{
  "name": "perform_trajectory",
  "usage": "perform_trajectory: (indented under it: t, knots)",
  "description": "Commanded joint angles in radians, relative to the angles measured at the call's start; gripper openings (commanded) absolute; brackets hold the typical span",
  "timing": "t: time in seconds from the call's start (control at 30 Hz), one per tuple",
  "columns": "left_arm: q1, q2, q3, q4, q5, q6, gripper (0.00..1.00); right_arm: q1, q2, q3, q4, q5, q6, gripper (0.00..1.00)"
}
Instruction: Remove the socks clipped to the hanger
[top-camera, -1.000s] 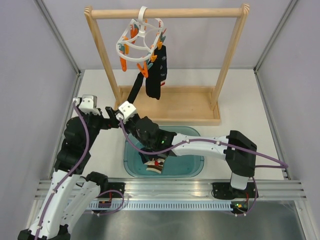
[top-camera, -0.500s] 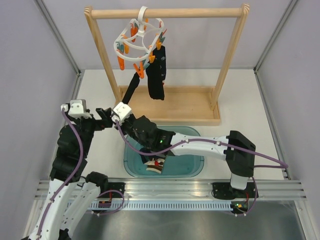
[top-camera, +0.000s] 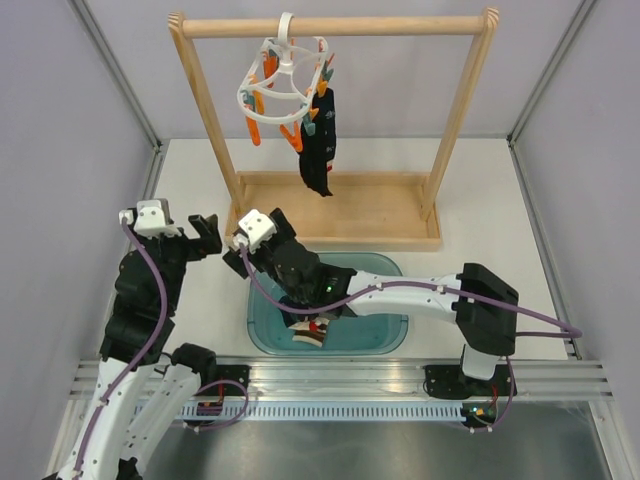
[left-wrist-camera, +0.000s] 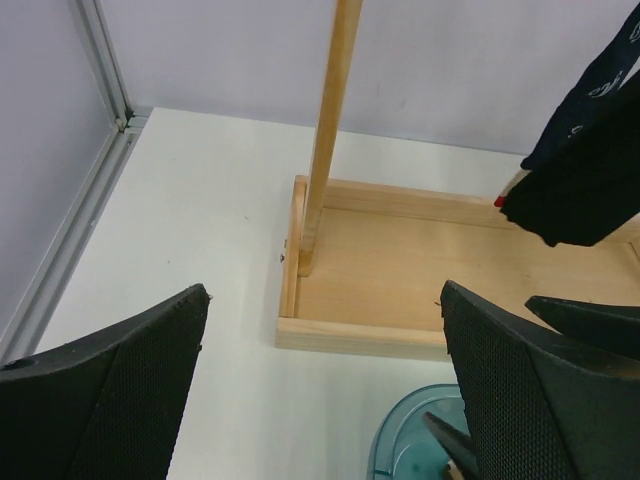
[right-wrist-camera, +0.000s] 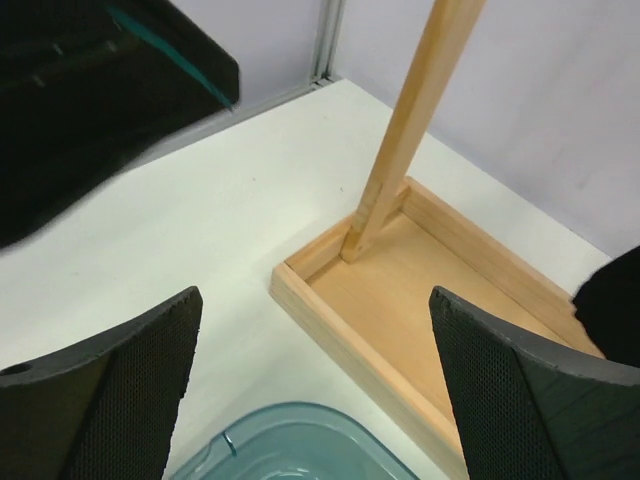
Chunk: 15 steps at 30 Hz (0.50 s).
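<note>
The left fingers (left-wrist-camera: 120, 390) and right fingers (right-wrist-camera: 110, 400) both gape wide, empty. Beyond and above them, one hanger (top-camera: 285, 85) carries at least two dark socks (top-camera: 318, 150). A striped sock (top-camera: 310, 335) lies in one bin (top-camera: 388, 332) below the right fingers.

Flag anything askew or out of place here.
The hanger hangs tilted on the rail: its only socks, dark ones, all dangle from its right side, and the other pegs seem bare. Nothing looks spilled or damaged; a striped sock lies in the bin.
</note>
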Motion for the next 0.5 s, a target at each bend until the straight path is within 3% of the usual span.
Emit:
perform_trajectory:
  t: [0.0, 0.13, 0.27, 0.47]
  knots:
    - [-0.004, -0.003, -0.005, 0.017, 0.025, 0.011, 1.0, -0.022, -0.107, -0.071, 0.055, 0.054, 0.0, 0.98]
    - [-0.004, 0.004, -0.007, 0.017, 0.038, 0.007, 1.0, -0.099, -0.176, -0.154, 0.055, 0.025, 0.054, 0.98]
    - [-0.004, 0.014, -0.007, 0.017, 0.061, 0.003, 1.0, -0.261, -0.262, -0.241, 0.067, -0.087, 0.132, 0.98]
    - [-0.004, 0.03, -0.008, 0.017, 0.092, -0.002, 1.0, -0.405, -0.398, -0.257, 0.082, -0.202, 0.142, 0.98]
